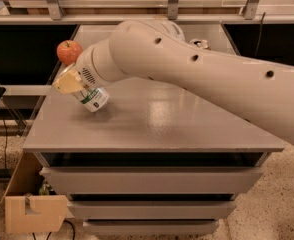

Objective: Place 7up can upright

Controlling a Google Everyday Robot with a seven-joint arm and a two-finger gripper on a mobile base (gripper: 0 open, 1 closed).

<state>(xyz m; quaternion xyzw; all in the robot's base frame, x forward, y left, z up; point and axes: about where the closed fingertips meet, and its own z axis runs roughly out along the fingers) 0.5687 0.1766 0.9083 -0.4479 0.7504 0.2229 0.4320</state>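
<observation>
The 7up can [93, 98], white with a green band, is held tilted, its lower end close to or touching the grey table top [157, 124] near the left edge. My gripper [78, 87] is shut on the can, with a tan finger [68, 82] across its upper end. My big white arm [197, 74] reaches in from the right and covers the middle and back of the table.
A red apple [69, 51] sits at the table's back left corner, just behind the gripper. The silver top of another can [200, 44] peeks out behind the arm. A cardboard box [34, 211] stands on the floor at the lower left.
</observation>
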